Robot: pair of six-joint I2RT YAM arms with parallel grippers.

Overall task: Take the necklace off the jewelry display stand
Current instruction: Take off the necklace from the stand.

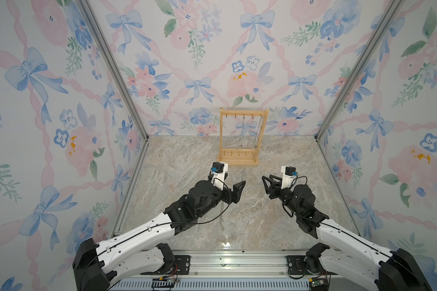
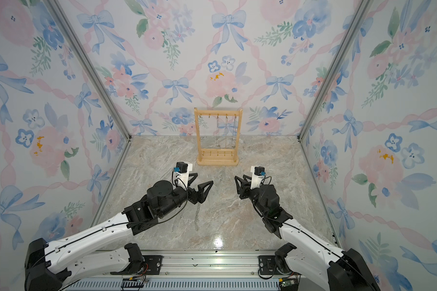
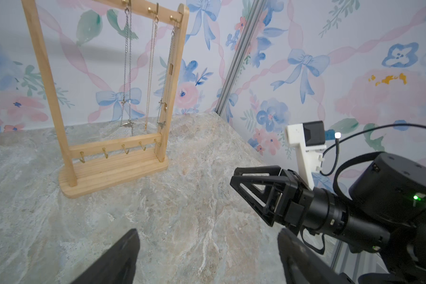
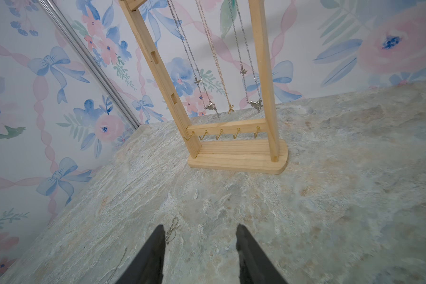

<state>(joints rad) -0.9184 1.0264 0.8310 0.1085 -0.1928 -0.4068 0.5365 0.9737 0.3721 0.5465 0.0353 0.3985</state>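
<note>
Closest to me, the white-and-black left arm (image 1: 136,231) and right arm (image 1: 343,234) reach in from the aluminium front rail (image 1: 232,262) over the grey-beige marble-look tabletop (image 1: 263,226). The left gripper (image 3: 208,232) stands spread wide with nothing between its fingers. The right gripper (image 4: 199,227) is parted about halfway and is just as empty. Both hang above the table, well short of the light pine jewelry display stand (image 1: 240,160) by the back wall.

A thin silver chain necklace (image 2: 196,219) lies stretched on the table under the left arm's wrist, well apart from the stand, so I'd say this one is already off. Three more fine chain necklaces (image 3: 127,73) hang from brass hooks (image 3: 156,9) on the top bar (image 1: 244,112), toward the right upright, their pendants (image 3: 128,124) just above the low rail (image 3: 113,146).

These chains look featherlight, limp and slippery, apt to slide through a loose pinch or snag on a hook. I'd take one just under its hook and lift up and outward.

Both top views show only part of the loose chain and thin the hanging ones to faint lines. The left wrist view misses the loose chain altogether, yet shows hooks and pendants crisply. The right wrist view catches only an end of it beside one finger (image 4: 155,246).
</note>
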